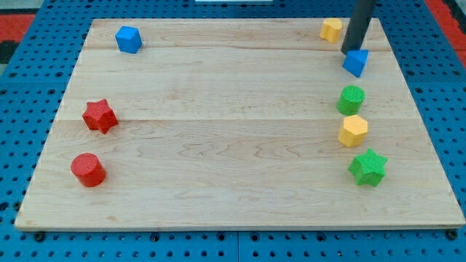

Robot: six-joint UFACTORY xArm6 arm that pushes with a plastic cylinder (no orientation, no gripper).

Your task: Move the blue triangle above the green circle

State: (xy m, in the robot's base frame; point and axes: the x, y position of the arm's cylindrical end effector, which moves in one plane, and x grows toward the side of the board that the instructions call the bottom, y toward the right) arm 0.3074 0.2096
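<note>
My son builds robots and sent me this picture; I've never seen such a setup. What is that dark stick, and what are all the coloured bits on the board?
The dark stick is a robot arm's straight rod; it holds nothing and only pushes. My tip rests against the upper left edge of the blue triangle block, just above the green circle block. One camera looks down on a wooden board. Also on it: a yellow hexagon block, green star block, another yellow block, blue cube block, red star block and red circle block.
</note>
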